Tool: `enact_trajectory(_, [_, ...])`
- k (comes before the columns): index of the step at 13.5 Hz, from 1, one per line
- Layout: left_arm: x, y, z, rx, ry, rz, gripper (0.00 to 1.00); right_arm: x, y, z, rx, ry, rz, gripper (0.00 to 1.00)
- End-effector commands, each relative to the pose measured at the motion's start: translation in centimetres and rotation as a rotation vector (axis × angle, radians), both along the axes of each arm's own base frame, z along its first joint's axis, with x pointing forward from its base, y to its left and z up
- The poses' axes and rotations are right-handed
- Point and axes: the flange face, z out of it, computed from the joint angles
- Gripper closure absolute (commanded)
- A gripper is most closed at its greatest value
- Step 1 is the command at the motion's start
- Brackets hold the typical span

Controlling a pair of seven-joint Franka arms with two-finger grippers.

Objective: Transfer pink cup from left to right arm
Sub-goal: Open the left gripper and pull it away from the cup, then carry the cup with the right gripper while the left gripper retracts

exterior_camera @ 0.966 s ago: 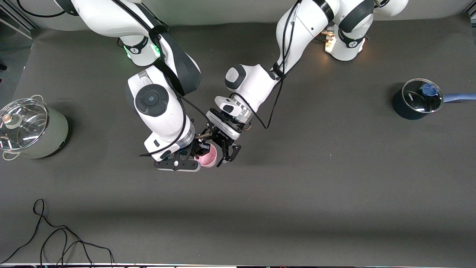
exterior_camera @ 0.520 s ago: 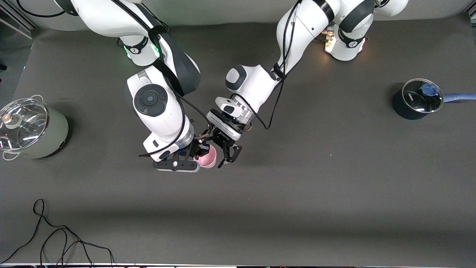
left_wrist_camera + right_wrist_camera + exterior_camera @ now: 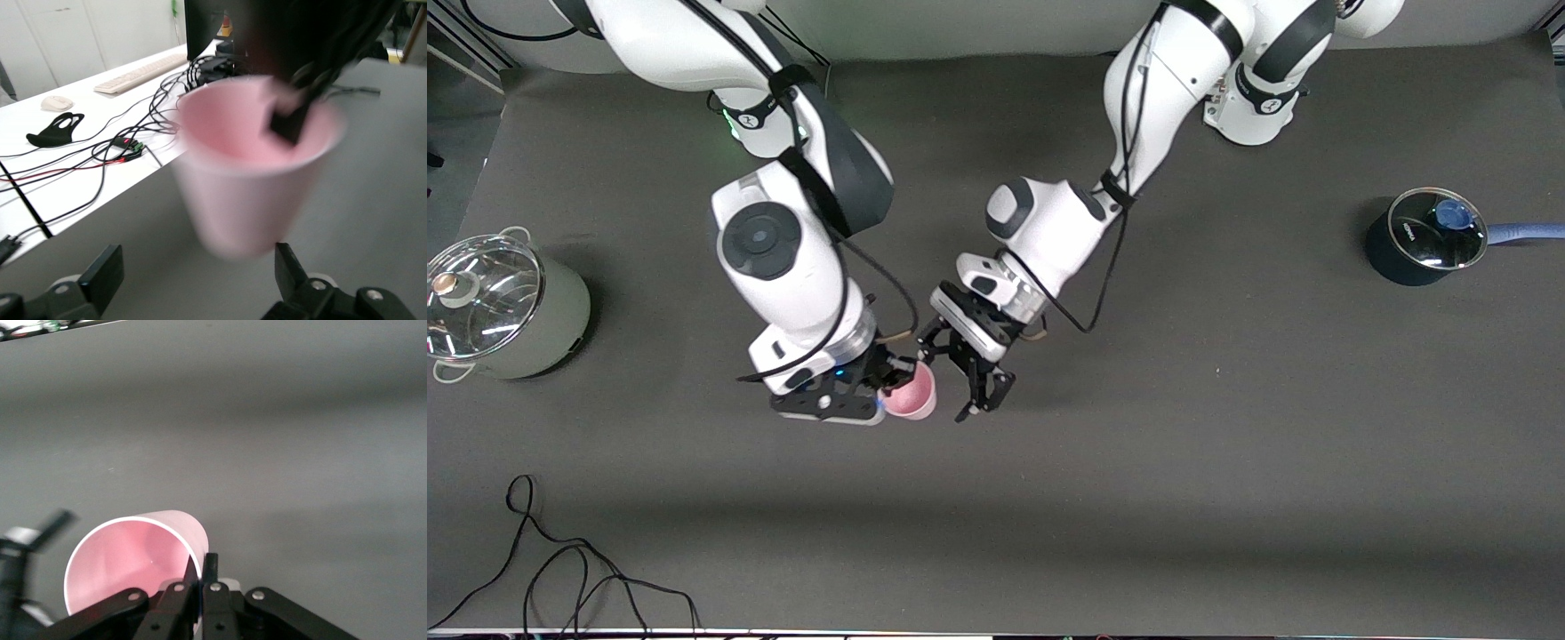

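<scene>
- The right hand (image 3: pixel 885 384) pinches the rim of the cup (image 3: pixel 910 396), one finger (image 3: pixel 208 573) inside the wall, holding it in the air above the middle of the tabletop (image 3: pixel 1227 462).
- The left hand (image 3: pixel 969 378) hangs just beside the cup, fingers spread and apart from it.

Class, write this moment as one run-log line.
phase: handover | cup: in air over table | right pincer: shut on cup rim | left pincer: open, beside cup, not touching
</scene>
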Motion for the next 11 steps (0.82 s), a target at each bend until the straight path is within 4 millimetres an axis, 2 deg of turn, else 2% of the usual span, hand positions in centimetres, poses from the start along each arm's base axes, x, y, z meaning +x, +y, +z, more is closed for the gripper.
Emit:
enact_trajectory(1, [4.5,5.7,1.8,0.082,0.027,-0.067,0.0,1.6,-4.7,0.5,-0.027,0.013,-0.055,1.0])
enact_trajectory(3, [6.7,8.6,2.7,0.124,0.064,-0.116,0.0,2.9,-8.4,-0.4,-0.048,0.033,-0.06,1.0])
enact_trajectory(6, [10.5,15.6,3.8,0.193,0.147,-0.163,0.0,5.3,-18.6,-0.4,-0.068,0.064,-0.024,1.0])
enact_trajectory(8, [12.3,20.6,5.2,0.256,0.204,-0.201,0.0,5.9,-24.1,-1.8,-0.082,0.093,0.042,1.0])
enact_trajectory(10, [12.9,26.0,7.4,0.304,0.299,-0.243,0.0,6.3,-30.7,-2.5,-0.087,0.111,0.114,1.0])
enact_trajectory(11, [13.2,28.9,7.8,0.315,0.351,-0.247,0.0,6.3,-33.4,-2.7,-0.088,0.117,0.158,1.0])
